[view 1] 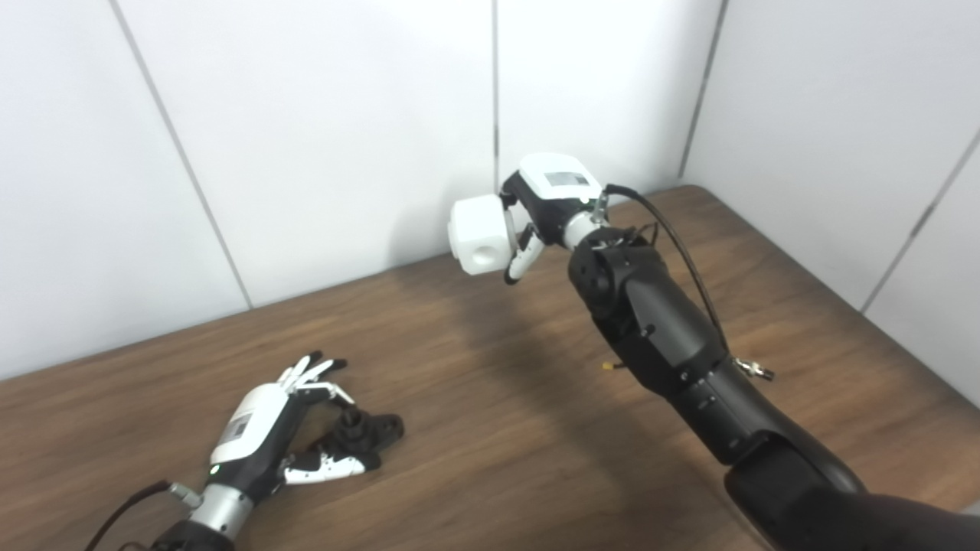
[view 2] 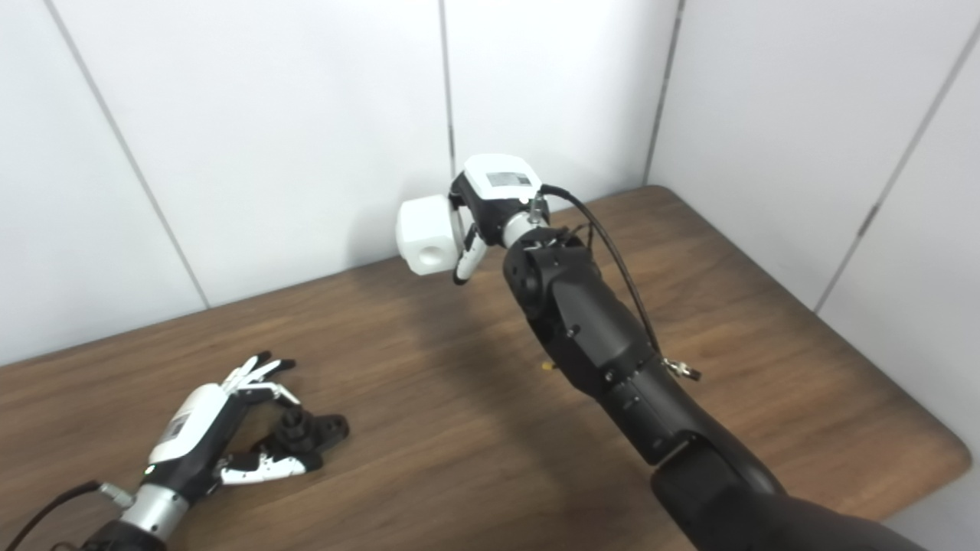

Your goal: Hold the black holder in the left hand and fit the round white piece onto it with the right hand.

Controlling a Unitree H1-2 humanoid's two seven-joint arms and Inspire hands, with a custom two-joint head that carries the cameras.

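Observation:
The black holder [view 1: 366, 433] lies on the wooden table [view 1: 490, 383] at the lower left. My left hand [view 1: 264, 428] rests over it with fingers spread and the thumb alongside; it holds the holder between the thumb and the bent index finger. My right hand [view 1: 540, 207] is raised high above the table's middle, near the back wall, and is shut on the white piece [view 1: 481, 233], a rounded white block with a round hole in its front face. The piece hangs well above and to the right of the holder.
White wall panels close the back and right sides. The table's right edge [view 2: 919, 428] runs diagonally at the right. A cable [view 1: 681, 252] loops from the right wrist along the forearm.

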